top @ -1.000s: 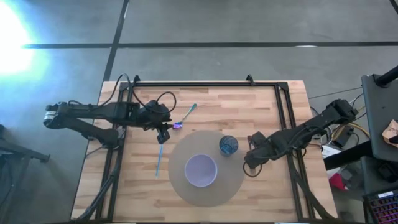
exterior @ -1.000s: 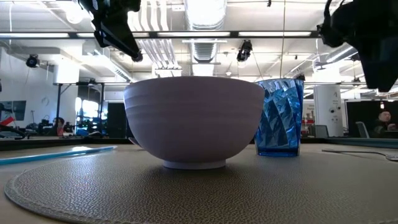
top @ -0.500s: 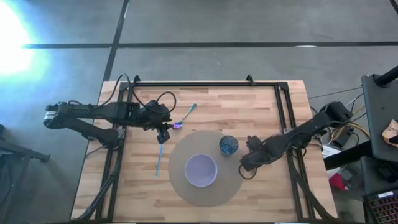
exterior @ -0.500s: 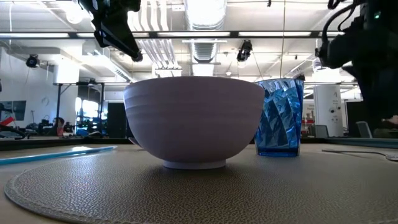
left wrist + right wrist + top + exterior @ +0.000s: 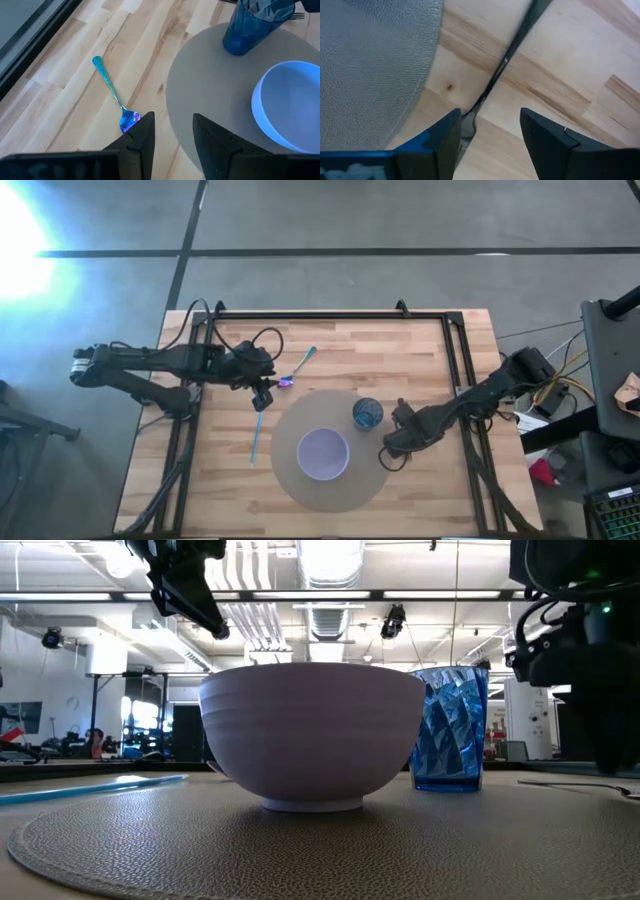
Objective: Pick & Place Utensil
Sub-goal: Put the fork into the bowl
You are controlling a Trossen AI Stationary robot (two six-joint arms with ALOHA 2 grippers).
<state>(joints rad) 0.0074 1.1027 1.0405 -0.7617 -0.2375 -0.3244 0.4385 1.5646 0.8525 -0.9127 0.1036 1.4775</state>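
One bowl (image 5: 323,453), one blue cup (image 5: 367,414), one round grey mat (image 5: 331,450). Utensils: one iridescent spoon (image 5: 297,368), one blue straw-like stick (image 5: 257,434), one dark fork (image 5: 492,82).

Wooden table (image 5: 420,360) standing on a grey floor; the low view is showing a hall with ceiling lights.

Spoon lying flat far-left of the mat, handle pointing far-right, bowl end beside the left gripper (image 5: 262,397), whose fingers are standing apart, empty.

Right gripper (image 5: 390,456) is hovering at the mat's right edge, jaws wide over the fork's tines, fork running along the table away from the mat.
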